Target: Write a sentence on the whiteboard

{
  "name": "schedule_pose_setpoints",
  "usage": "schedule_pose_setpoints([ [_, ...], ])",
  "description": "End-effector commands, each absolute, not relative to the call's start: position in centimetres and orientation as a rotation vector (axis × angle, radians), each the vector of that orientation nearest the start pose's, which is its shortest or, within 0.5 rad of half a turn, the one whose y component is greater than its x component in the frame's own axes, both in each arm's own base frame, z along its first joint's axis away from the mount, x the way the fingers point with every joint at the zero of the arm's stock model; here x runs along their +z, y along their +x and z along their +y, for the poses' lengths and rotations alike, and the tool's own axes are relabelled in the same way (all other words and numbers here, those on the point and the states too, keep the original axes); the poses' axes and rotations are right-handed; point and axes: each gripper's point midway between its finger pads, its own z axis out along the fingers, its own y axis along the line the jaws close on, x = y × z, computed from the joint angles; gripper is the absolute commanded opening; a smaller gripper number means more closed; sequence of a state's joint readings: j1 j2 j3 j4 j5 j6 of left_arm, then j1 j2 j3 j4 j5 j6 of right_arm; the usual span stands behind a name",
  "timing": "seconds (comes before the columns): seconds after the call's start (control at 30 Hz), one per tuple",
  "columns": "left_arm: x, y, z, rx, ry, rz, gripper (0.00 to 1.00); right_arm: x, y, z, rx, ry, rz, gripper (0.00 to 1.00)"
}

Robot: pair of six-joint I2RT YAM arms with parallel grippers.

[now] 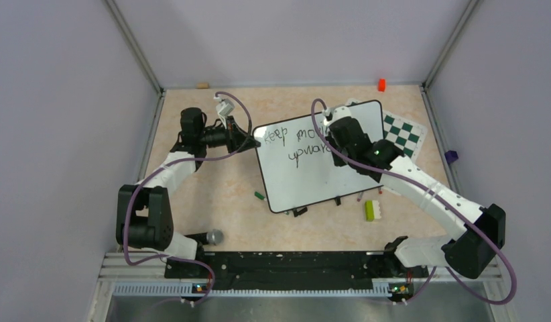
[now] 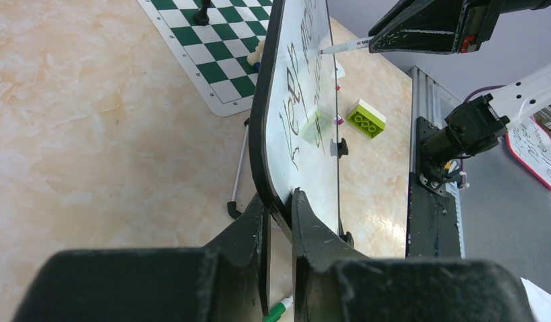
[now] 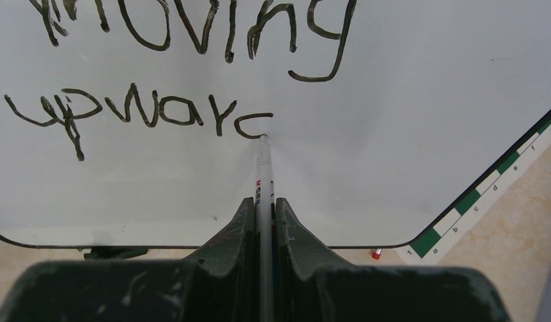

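Note:
The whiteboard [image 1: 299, 181] stands tilted on the table's middle. The sentence [image 1: 296, 142] reads "Keep moving" over "upwarc", the last letter a bare curve. My left gripper [image 1: 249, 142] is shut on the board's left rim; in the left wrist view its fingers [image 2: 279, 201] pinch the black edge of the whiteboard [image 2: 306, 100]. My right gripper [image 1: 334, 136] is shut on a white marker [image 3: 263, 168]. In the right wrist view the gripper [image 3: 265, 204] holds the marker's tip on the whiteboard [image 3: 393, 134] at the end of the sentence [image 3: 159, 114]. The marker [image 2: 343, 47] also shows in the left wrist view.
A green-and-white chess mat [image 1: 403, 134] lies under the board's right corner. A green-and-white brick [image 1: 371, 210] sits near the board's front. A green pen [image 1: 259, 196], an orange block [image 1: 381, 84], a purple piece [image 1: 451, 156] and a grey microphone [image 1: 214, 237] lie around.

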State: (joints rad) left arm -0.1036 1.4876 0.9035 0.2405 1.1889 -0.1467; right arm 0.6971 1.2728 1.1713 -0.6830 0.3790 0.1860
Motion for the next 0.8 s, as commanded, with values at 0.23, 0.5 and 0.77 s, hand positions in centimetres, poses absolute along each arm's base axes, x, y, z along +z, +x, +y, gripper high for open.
schedule_pose_setpoints([
  [0.23, 17.3, 29.0, -21.7, -1.403, 0.909, 1.738, 0.13, 23.0, 32.1, 17.1, -0.042, -0.331, 2.175, 0.0],
  [0.5, 17.3, 29.0, -21.7, -1.402, 0.907, 1.74, 0.13, 24.8, 33.7, 17.3, -0.037, -0.303, 2.135, 0.0],
  [0.77, 17.4, 29.0, -21.7, -1.403, 0.909, 1.738, 0.13, 25.6, 34.0, 17.4, -0.028, -0.297, 2.118, 0.0],
])
